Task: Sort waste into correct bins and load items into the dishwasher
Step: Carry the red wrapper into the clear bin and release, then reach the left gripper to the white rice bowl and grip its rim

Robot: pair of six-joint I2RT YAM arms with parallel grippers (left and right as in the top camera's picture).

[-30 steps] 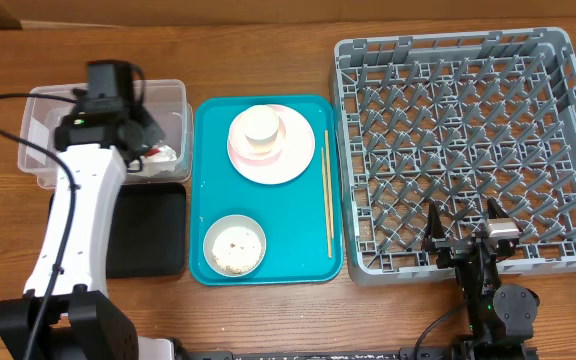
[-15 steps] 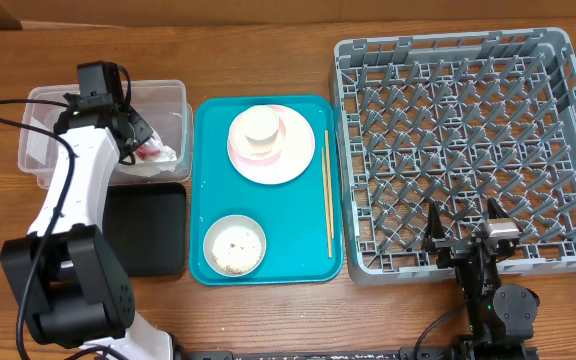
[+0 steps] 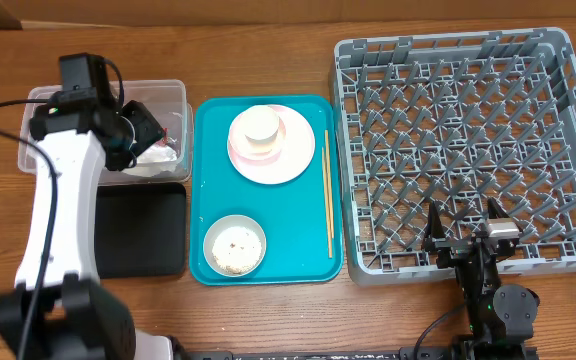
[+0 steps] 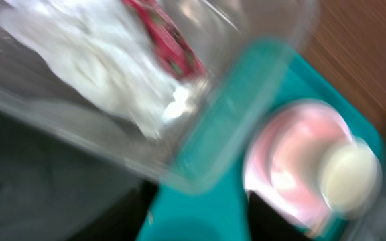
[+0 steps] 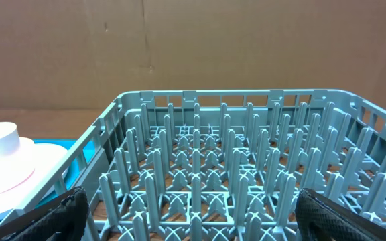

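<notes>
While the left gripper (image 3: 136, 128) hangs over the clear tub (image 3: 163, 85), which sits just left of the teal tray's (image 3: 298, 225) far half, the step in hand reads as the close of a waste drop.

- Napkin (image 4: 106, 73) and red wrapper (image 4: 163, 40) both lie inside the tub, by the wall nearest the teal tray.
- Left pincer: at least half open; cannot tell whether it is moving. The wrist view is smeared and the overhead shows only a dark mass. Nothing is seen dangling from it.
- Right gripper (image 3: 463, 235): fingers spread wide and empty, at the near edge of the dish rack (image 3: 448, 42), right of the teal tray.
- On the teal tray: white cup (image 3: 259, 127) on the pink plate (image 3: 293, 162) at the far end, bowl (image 3: 235, 245) with rice-like scraps at the near end, chopsticks (image 3: 328, 190) along the right edge.
- Black tray (image 3: 153, 230): just left of the teal tray's near half.

Doing it well, as I judge it:
- Lift straight up until the fingers clear the tub wall, and only then swing toward the teal tray. The tub looks light, so a sideways brush would likely shove it.
- Check that no napkin clings to the fingers.
- The bowl is probably next. Grip it by the rim and keep it level until it is over a bin.
</notes>
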